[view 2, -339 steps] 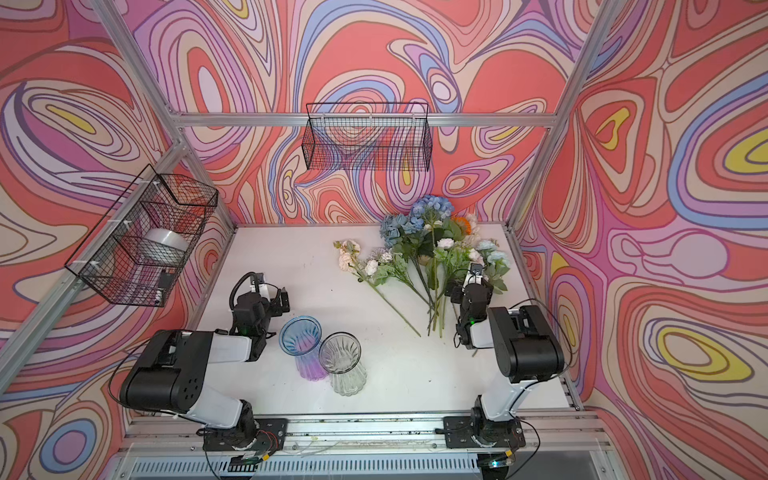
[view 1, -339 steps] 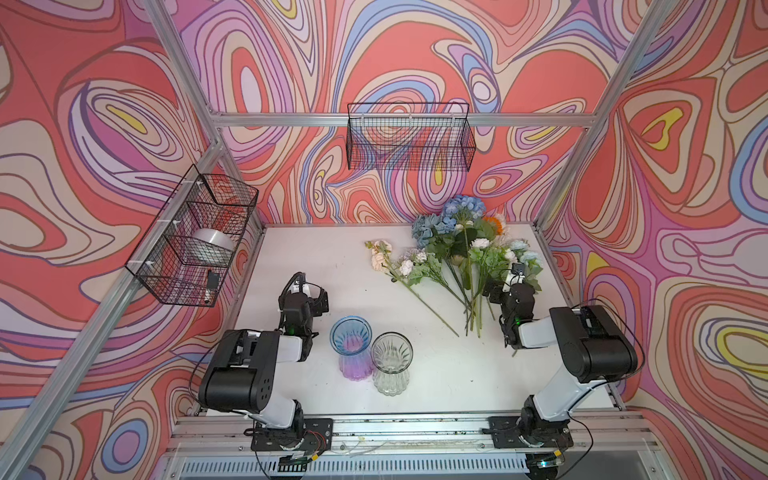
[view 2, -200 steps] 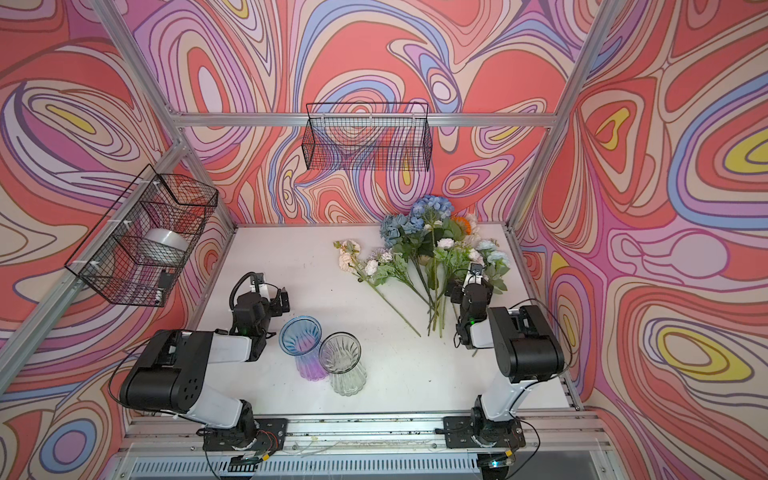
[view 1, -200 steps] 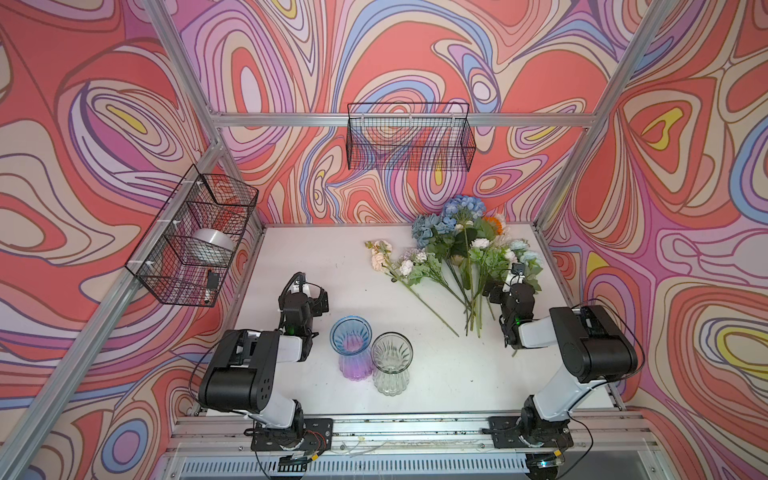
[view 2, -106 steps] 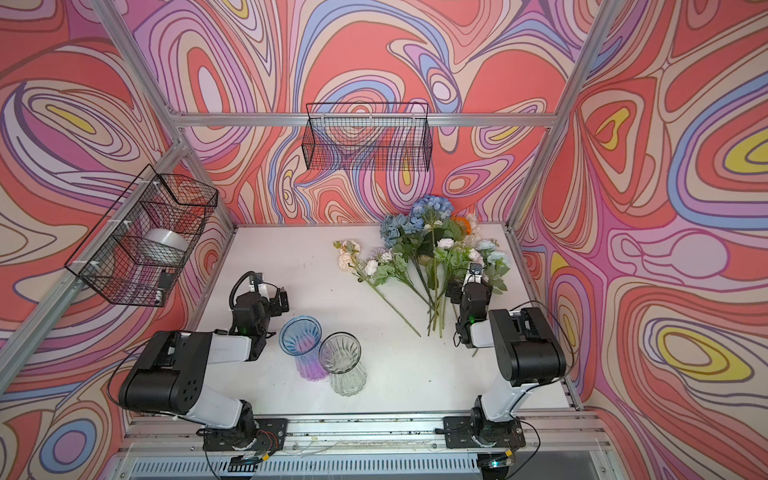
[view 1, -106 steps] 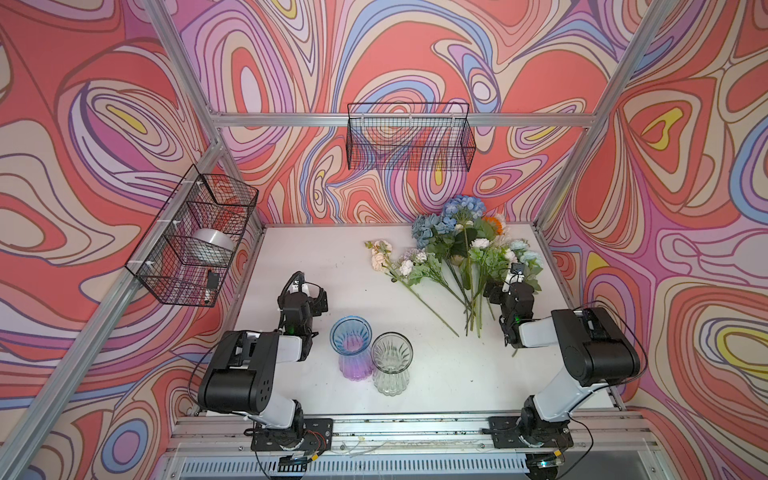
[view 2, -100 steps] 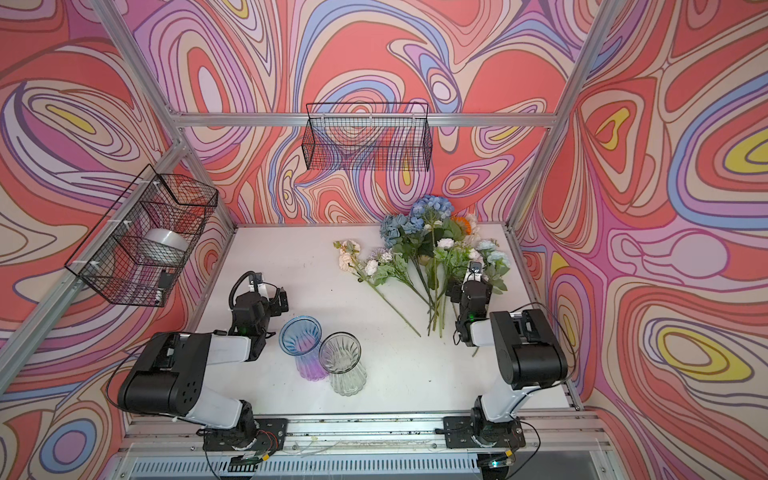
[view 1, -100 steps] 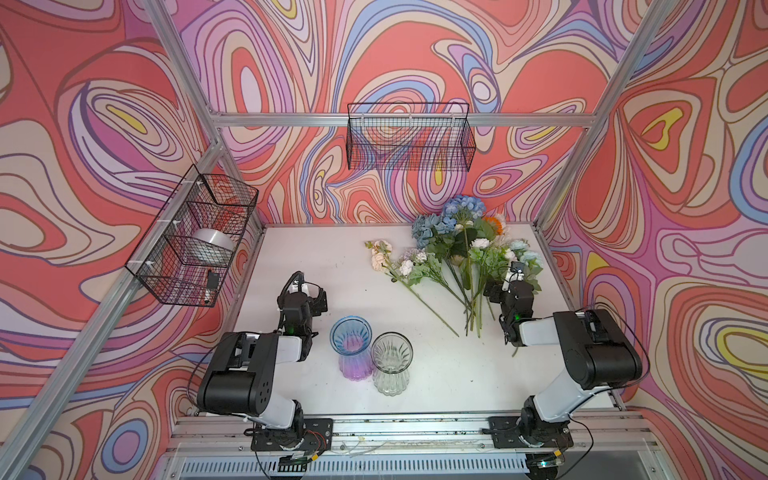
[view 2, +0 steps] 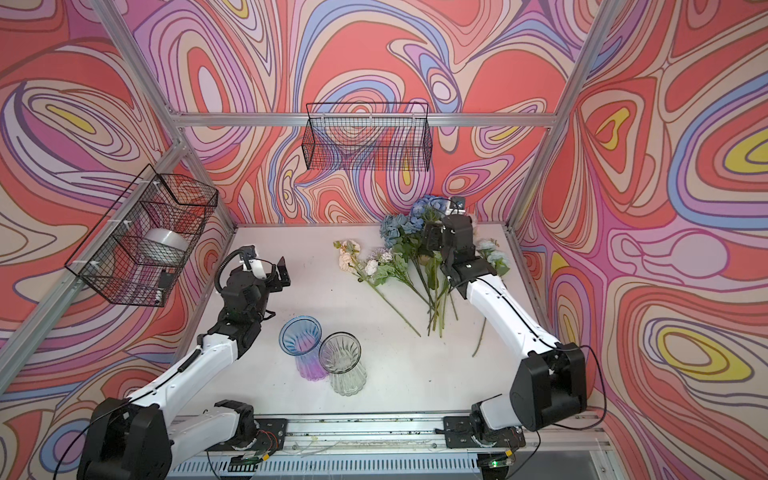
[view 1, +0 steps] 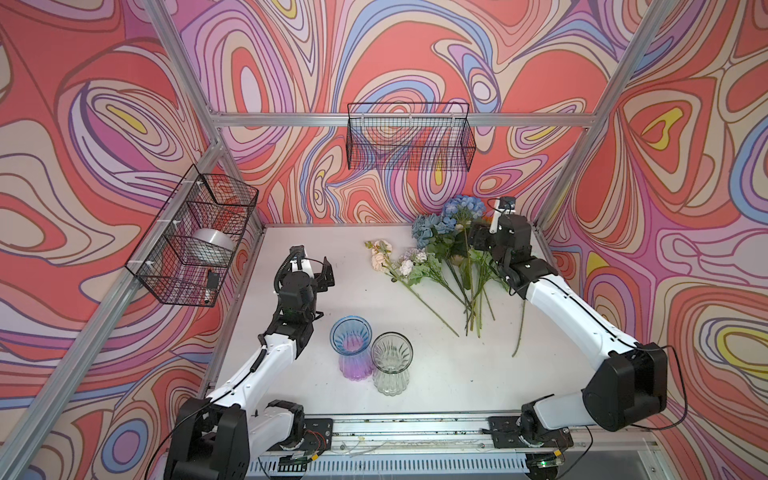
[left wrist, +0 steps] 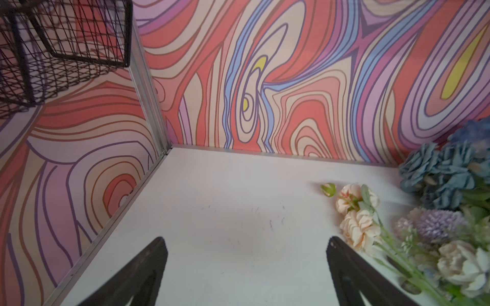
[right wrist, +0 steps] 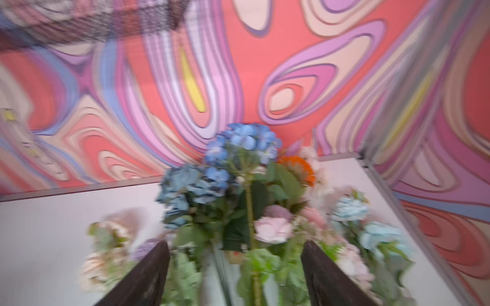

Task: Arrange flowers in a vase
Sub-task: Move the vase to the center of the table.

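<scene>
Left wrist view had the left gripper (left wrist: 245,267) with its jaws spread wide over bare white table (left wrist: 225,198), out on the left side and not far from the wire basket (view 1: 174,282) hung on the wall. Moving right, in both top views a blue vase (view 1: 351,347) and a clear vase (view 1: 391,365) stood upright and snug side by side near the front, both empty. Further right the flowers (view 1: 446,257) lay in a loose heap toward the back right corner, stems pointing forward, with one bare stem (view 1: 519,326) lying a bit apart. The right gripper (right wrist: 234,246) was high over that heap, jaws apart on either side of a blue hydrangea (right wrist: 244,143) stem and not pinching it, though that wrist view was pretty blurry.
</scene>
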Robot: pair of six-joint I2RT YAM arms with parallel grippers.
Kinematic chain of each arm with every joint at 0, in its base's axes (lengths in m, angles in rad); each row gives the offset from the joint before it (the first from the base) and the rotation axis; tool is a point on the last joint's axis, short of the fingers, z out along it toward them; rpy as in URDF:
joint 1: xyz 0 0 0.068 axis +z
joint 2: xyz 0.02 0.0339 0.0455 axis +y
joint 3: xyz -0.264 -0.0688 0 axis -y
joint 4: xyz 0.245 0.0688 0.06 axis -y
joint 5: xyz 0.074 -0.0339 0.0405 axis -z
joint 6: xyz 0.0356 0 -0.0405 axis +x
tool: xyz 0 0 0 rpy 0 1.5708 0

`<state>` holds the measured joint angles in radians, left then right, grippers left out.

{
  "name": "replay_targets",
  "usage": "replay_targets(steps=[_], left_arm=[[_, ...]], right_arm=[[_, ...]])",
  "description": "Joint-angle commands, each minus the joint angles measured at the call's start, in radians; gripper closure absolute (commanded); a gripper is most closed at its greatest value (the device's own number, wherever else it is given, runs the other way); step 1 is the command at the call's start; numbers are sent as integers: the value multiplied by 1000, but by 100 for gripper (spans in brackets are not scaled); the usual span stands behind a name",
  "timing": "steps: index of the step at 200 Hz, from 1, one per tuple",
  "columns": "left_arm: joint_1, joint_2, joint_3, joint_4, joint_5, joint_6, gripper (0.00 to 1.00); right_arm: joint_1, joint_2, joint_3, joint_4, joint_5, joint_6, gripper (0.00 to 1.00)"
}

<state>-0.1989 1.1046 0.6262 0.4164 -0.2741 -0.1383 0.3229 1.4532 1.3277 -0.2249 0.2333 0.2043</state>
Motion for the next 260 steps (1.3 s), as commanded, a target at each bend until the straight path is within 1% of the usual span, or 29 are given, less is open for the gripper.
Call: replay_targets(steps=[1,15,33,48,58,77,103,126,157,172,200,229,260], left_arm=[[-5,-22,60,-162,67,-147,0],[-9,-19,94,-191,124,-193,0],[-13,-7,117,-193,194,-265,0],[-17,5,130,-188,257,-292,0],[-22,12,137,-189,276,-308,0],[-36,13,148,-194,294,-320,0],[-51,4,139,-194,277,-306,0],[-52,0,135,-211,253,-292,0],[-52,-6,132,-211,236,-290,0],[-52,-6,129,-201,237,-290,0],[-52,-5,123,-197,236,-293,0],[-54,-6,116,-207,230,-294,0],[-54,-16,109,-208,216,-291,0]], right_arm=[[72,56,141,-408,-211,50,25],[127,92,238,-529,-307,42,31],[221,124,329,-657,-348,7,34],[292,159,403,-765,-379,-10,36],[342,188,450,-841,-395,-29,37],[438,239,523,-986,-389,-69,38],[521,254,526,-1081,-425,-96,39],[553,229,502,-1106,-513,-108,39],[579,196,473,-1125,-557,-96,41],[587,187,439,-1101,-589,-85,43],[601,194,387,-1034,-604,-83,48],[605,213,363,-964,-629,-85,57],[605,234,360,-965,-617,-95,72]])
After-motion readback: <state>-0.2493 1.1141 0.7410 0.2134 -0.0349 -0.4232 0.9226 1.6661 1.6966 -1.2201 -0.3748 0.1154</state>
